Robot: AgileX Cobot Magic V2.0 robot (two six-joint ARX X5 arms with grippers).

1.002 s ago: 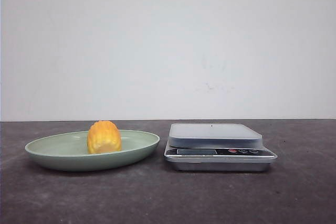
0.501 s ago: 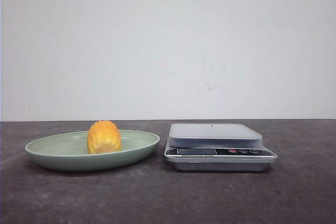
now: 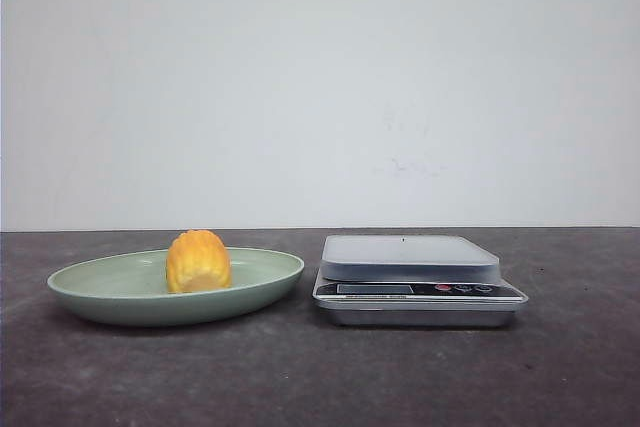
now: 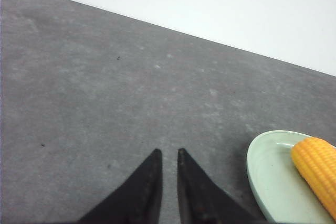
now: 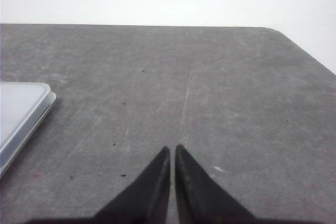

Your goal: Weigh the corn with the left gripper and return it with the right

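The corn [image 3: 198, 261] sits on the pale green plate [image 3: 100, 292] on my left side of the dark grey bench [image 3: 300, 377], standing with its rounded end up in the front view. To the right of the plate, just beside its rim, is the silver scale [image 3: 420, 282], its platform bare and its display strip facing the camera.

My left pincer [image 4: 169, 153] is clenched with nothing in it, the two black fingertips drawn nearly together with only a thin slit between them. It hangs over bare bench, apart from the plate [image 4: 268, 182], and the corn [image 4: 317, 169] lies in that plate toward the edge of my left wrist view.

My right pincer [image 5: 172, 149] is clenched too and grasps nothing, its tips almost touching. It is over bare bench, well apart from the corner of the scale [image 5: 21, 114].
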